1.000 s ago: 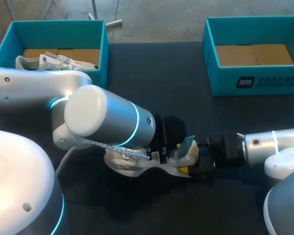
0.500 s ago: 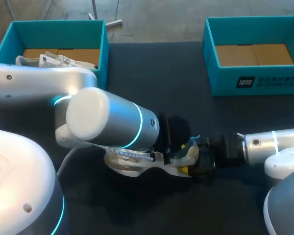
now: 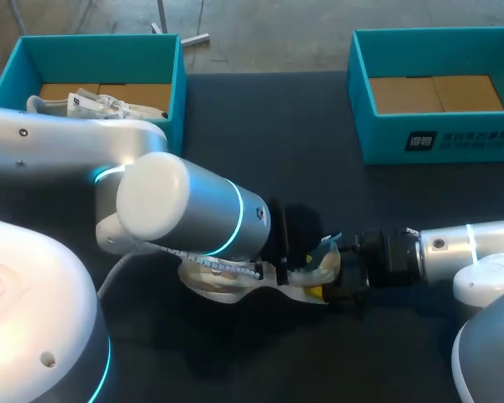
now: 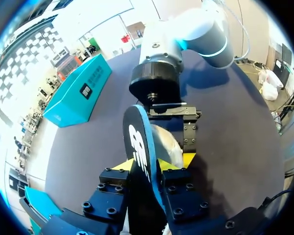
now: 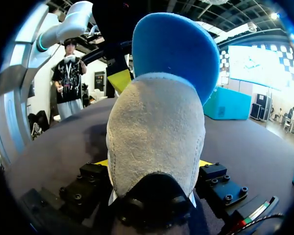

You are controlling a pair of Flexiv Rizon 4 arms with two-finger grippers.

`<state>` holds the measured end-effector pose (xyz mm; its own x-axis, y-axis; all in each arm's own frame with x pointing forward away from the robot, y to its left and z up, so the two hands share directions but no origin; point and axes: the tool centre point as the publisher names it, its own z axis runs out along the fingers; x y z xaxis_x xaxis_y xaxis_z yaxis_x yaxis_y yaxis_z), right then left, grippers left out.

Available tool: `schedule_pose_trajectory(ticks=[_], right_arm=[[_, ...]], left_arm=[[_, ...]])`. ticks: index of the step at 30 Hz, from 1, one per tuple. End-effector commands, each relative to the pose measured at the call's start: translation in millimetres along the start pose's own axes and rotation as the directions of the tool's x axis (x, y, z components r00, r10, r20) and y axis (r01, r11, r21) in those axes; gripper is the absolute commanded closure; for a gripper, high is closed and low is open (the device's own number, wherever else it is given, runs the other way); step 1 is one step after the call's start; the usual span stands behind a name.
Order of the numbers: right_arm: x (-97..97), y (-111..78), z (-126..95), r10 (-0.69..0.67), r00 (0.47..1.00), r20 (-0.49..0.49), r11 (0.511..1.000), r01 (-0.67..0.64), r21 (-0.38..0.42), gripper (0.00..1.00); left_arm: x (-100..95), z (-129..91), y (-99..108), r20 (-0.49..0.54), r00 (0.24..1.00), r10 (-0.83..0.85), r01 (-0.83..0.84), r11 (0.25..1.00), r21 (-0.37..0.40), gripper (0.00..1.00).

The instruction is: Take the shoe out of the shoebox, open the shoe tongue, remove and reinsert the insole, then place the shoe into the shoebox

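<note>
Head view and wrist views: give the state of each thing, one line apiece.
shoe: on the table, heel in the right gripper.
insole: sticking up out of the shoe.
left gripper: fingers shut on the insole.
right gripper: fingers shut on the shoe.
left shoebox: open, another shoe inside.
right shoebox: open, no shoe inside.

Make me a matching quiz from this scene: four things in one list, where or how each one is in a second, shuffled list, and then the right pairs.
Things
1. insole
2. shoe on the table
3. second shoe
4. right box

Places or states
A. lying in the left box
B. heel between the fingers of the right gripper
C. cardboard floor showing
D. standing on edge between the fingers of the left gripper

Pairs: 1-D, 2-B, 3-A, 4-C
</note>
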<state>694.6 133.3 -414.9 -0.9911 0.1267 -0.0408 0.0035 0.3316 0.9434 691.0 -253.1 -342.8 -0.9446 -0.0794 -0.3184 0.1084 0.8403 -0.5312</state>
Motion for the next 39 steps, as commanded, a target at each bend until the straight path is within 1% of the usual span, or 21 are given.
schedule_pose_trajectory(ticks=[1, 9, 13, 19, 26, 27, 28, 29, 30, 39], right_arm=[[0.8, 0.8, 1.7, 0.000, 1.000, 0.000, 1.000, 0.000, 0.006, 1.00], [0.8, 0.8, 1.7, 0.000, 1.000, 0.000, 1.000, 0.000, 0.006, 1.00], [0.8, 0.8, 1.7, 0.000, 1.000, 0.000, 1.000, 0.000, 0.006, 1.00], [0.8, 0.8, 1.7, 0.000, 1.000, 0.000, 1.000, 0.000, 0.006, 1.00], [0.8, 0.8, 1.7, 0.000, 1.000, 0.000, 1.000, 0.000, 0.006, 1.00], [0.8, 0.8, 1.7, 0.000, 1.000, 0.000, 1.000, 0.000, 0.006, 1.00], [0.8, 0.8, 1.7, 0.000, 1.000, 0.000, 1.000, 0.000, 0.006, 1.00], [0.8, 0.8, 1.7, 0.000, 1.000, 0.000, 1.000, 0.000, 0.006, 1.00], [0.8, 0.8, 1.7, 0.000, 1.000, 0.000, 1.000, 0.000, 0.006, 1.00], [0.8, 0.8, 1.7, 0.000, 1.000, 0.000, 1.000, 0.000, 0.006, 1.00]], left_arm=[[-1.5, 3.3, 6.4, -0.010, 1.000, 0.001, -0.001, 1.000, 0.009, 0.71], [0.7, 8.3, 8.5, -0.024, 1.000, 0.004, -0.003, 1.000, 0.015, 0.74], [2.5, 7.3, 9.6, -0.032, 0.999, 0.000, 0.001, 1.000, 0.030, 0.78], [3.2, 7.3, 11.4, -0.042, 0.999, -0.009, 0.011, 0.999, 0.045, 0.75], [5.5, 8.4, 10.6, -0.043, 0.999, -0.009, 0.011, 0.999, 0.052, 0.76], [5.2, 8.9, 9.3, -0.044, 0.999, -0.010, 0.012, 0.999, 0.053, 0.77], [4.7, 9.4, 7.9, -0.045, 0.999, -0.011, 0.013, 0.998, 0.053, 0.83], [4.4, 9.5, 6.8, -0.046, 0.999, -0.012, 0.015, 0.998, 0.055, 0.94], [3.9, 9.5, 5.3, -0.051, 0.999, -0.013, 0.017, 0.998, 0.059, 1.00], [-1.6, 0.8, -13.2, -0.098, 0.995, -0.034, 0.044, 0.994, 0.101, 1.00]])
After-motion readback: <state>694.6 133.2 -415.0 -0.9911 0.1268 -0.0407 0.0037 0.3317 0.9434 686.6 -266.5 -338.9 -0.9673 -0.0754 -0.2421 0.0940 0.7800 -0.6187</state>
